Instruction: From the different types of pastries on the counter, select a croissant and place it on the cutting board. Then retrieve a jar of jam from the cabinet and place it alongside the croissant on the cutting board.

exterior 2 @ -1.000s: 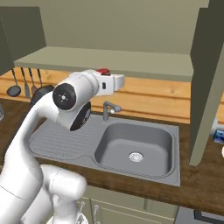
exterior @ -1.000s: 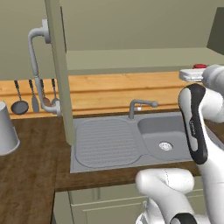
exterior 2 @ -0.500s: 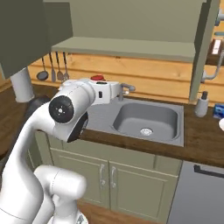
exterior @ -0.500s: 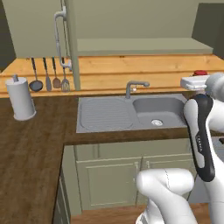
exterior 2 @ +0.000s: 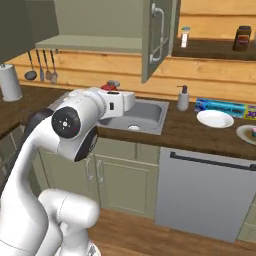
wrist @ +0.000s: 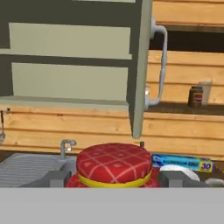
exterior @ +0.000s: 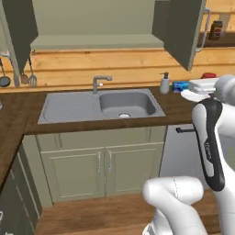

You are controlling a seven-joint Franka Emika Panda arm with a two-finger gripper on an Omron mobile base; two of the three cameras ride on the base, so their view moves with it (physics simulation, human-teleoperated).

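Note:
My gripper (wrist: 113, 178) is shut on the jar of jam (wrist: 114, 162), a squat dark red jar with a red checked lid, and one grey finger (wrist: 54, 177) shows on each side of it. From the base, the jar's red lid (exterior 2: 110, 88) sits on top of the white hand, held in the air in front of the sink. The jar (exterior: 209, 75) also shows above the counter (exterior: 174, 108). The olive-grey cabinet (wrist: 70, 57) stands open, its door (wrist: 141, 65) edge-on with a curved bar handle. The croissant and the cutting board are out of view.
A grey sink (exterior: 98, 105) with a tap is set in the counter. Right of it are a soap dispenser (exterior 2: 183, 97), a blue box (exterior 2: 222, 106) and a white plate (exterior 2: 215, 118). A brown jar (exterior 2: 243, 37) stands on the wall shelf. A dishwasher front (exterior 2: 205, 190) lies below.
The whole picture has shifted: the base has backed off and swung right, so the sink now lies further left and the lower cabinets show. The jar stays in the shut gripper.

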